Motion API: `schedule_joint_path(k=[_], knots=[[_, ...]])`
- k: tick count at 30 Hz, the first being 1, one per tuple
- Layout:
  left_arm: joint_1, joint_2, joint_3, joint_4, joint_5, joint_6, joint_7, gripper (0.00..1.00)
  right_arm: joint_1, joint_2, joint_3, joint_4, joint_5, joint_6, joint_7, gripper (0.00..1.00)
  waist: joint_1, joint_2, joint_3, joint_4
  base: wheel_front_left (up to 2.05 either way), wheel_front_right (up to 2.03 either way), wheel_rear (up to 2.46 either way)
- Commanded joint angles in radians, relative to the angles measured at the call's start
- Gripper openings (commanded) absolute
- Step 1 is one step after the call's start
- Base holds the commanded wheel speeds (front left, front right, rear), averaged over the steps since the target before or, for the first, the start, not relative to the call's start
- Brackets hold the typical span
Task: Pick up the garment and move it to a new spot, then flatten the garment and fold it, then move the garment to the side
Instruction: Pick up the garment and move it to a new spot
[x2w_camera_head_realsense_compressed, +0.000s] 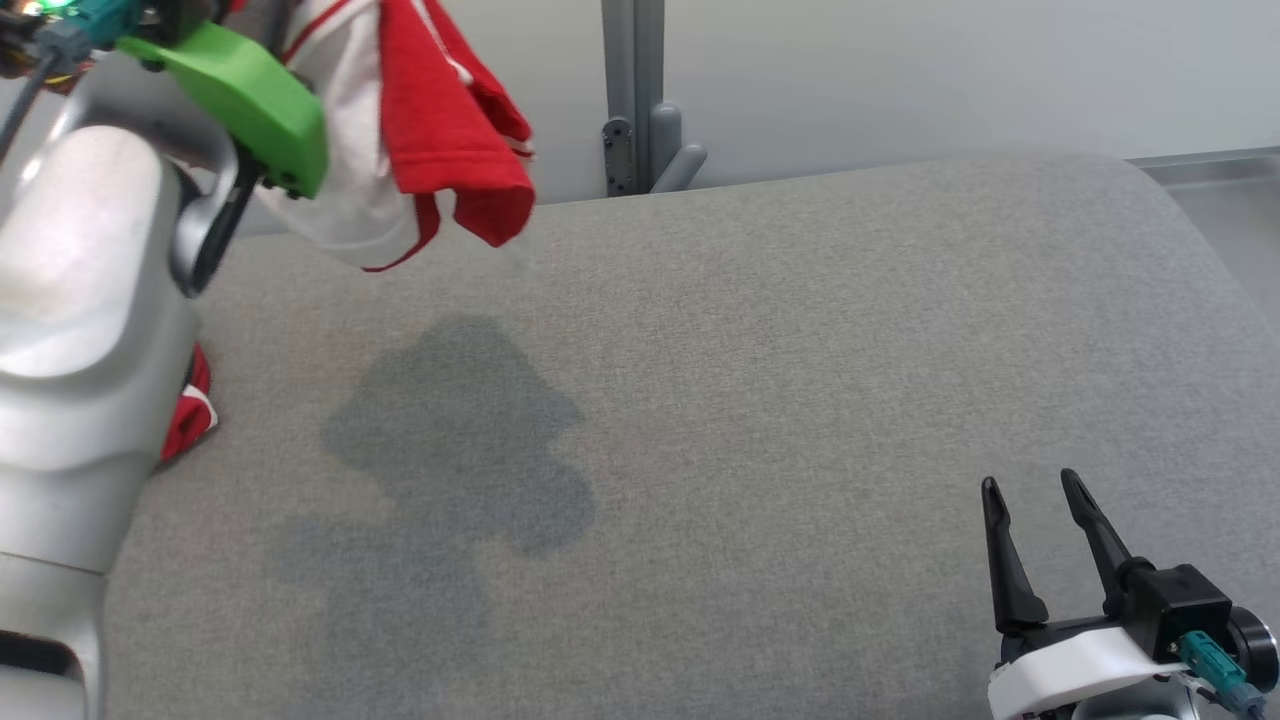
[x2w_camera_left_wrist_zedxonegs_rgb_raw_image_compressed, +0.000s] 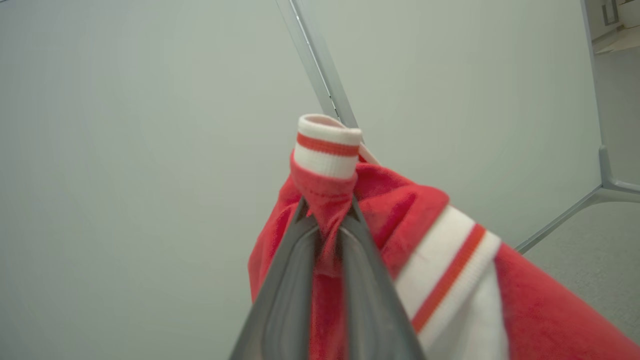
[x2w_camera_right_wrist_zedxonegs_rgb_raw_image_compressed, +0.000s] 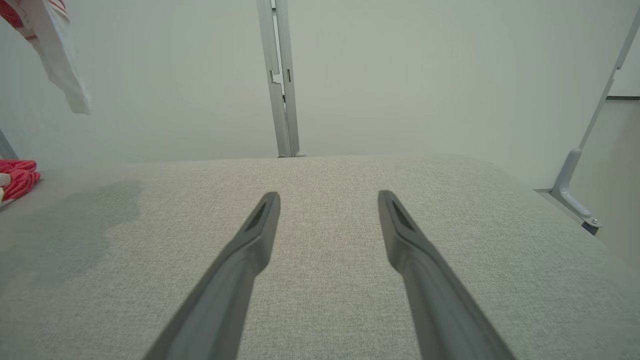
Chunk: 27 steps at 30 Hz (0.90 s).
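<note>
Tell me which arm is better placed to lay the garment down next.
Left. The left gripper is shut on the garment, holding it up over the grey surface; the right gripper hangs open, far across from it.

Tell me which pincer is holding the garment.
The left pincer, shut on the red-and-white garment below a striped cuff; the right pincer stands open over the grey surface.
</note>
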<state>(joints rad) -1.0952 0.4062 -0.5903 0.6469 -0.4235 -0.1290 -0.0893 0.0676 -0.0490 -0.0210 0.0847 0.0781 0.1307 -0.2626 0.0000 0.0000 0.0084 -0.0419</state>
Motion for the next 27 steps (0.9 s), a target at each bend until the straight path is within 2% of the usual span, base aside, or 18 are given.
schedule_joint_path(k=[1, 4, 5, 7, 13, 19, 27], knots=[[-0.013, -0.028, -0.02, -0.037, -0.023, -0.001, 0.0, 0.0, 0.019, -0.003, -0.008, -0.001, 0.009, 0.0, -0.003, 1.0, 0.0, 0.0, -0.032, -0.043, 0.0, 0.0, 0.0], [0.008, -0.082, -0.045, -0.082, -0.055, -0.002, -0.007, 0.0, 0.029, -0.002, -0.013, -0.004, 0.011, 0.0, -0.003, 1.0, 0.0, 0.0, -0.032, -0.05, 0.0, 0.0, 0.0], [0.042, -0.12, -0.063, -0.094, -0.065, -0.002, -0.013, 0.0, 0.028, -0.002, -0.01, -0.005, 0.011, 0.0, -0.003, 1.0, 0.0, 0.0, -0.028, -0.057, 0.0, 0.0, 0.0], [0.081, -0.162, -0.077, -0.092, -0.086, 0.001, -0.027, 0.0, 0.028, -0.002, -0.006, -0.007, 0.015, 0.0, -0.003, 1.0, 0.0, 0.0, -0.023, -0.064, 0.0, 0.0, 0.0], [0.246, -0.26, -0.104, 0.008, -0.126, 0.036, -0.095, 0.0, 0.015, -0.003, 0.018, -0.006, 0.023, 0.0, -0.003, 1.0, 0.0, 0.0, 0.003, -0.088, 0.0, 0.0, 0.0], [0.377, -0.304, -0.109, 0.182, -0.118, 0.097, -0.164, 0.0, -0.008, -0.002, 0.033, -0.005, 0.021, 0.0, -0.003, 1.0, 0.0, 0.0, 0.052, -0.115, 0.0, 0.0, 0.0], [0.452, -0.328, -0.064, 0.291, -0.121, 0.121, -0.176, 0.0, -0.031, -0.002, 0.037, -0.004, 0.011, 0.0, -0.003, 1.0, 0.0, 0.0, 0.1, -0.134, 0.0, 0.0, 0.0]])
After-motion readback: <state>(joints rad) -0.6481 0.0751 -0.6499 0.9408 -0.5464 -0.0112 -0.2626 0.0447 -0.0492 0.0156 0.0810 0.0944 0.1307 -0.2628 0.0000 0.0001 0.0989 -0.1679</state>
